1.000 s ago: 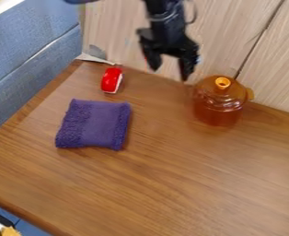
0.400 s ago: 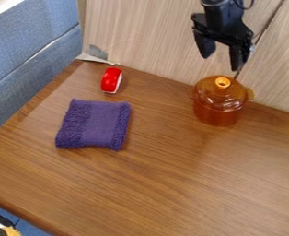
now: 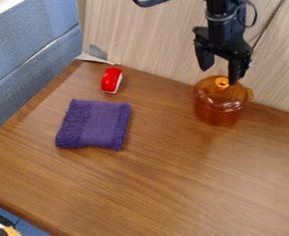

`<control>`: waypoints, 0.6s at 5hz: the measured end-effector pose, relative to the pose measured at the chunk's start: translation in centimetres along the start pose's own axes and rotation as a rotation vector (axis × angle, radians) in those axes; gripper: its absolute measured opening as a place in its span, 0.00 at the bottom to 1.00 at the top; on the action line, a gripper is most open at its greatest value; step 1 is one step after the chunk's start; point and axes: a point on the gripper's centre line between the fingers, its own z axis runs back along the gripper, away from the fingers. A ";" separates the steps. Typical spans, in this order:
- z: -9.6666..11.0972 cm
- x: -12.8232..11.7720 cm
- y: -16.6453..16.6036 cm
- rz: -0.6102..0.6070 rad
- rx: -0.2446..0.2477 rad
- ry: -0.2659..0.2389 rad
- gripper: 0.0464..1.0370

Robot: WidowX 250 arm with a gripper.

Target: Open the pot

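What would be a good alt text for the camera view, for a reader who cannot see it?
A black gripper hangs open over an amber glass pot with its lid on, near the back of a wooden table. To the left lie a folded purple cloth and a small red object.

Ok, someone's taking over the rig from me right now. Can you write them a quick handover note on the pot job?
Gripper: open and empty, just above the pot, one finger close by the lid knob in the view; contact can't be confirmed.
Pot: amber, see-through, upright near the back of the table, by the wood-grain panel.
Done: gripper brought to the lid. Lid is on, so the pot isn't open.
Left: get the knob between the fingers, close, lift the lid, set it down.
Nearby: purple cloth, red object.
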 end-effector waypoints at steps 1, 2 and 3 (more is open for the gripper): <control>-0.8 -0.3 -0.2 -0.012 0.013 0.043 0.96; -2.0 -0.2 -0.2 -0.030 0.023 0.088 0.93; -2.1 0.1 -0.6 -0.057 0.041 0.090 0.65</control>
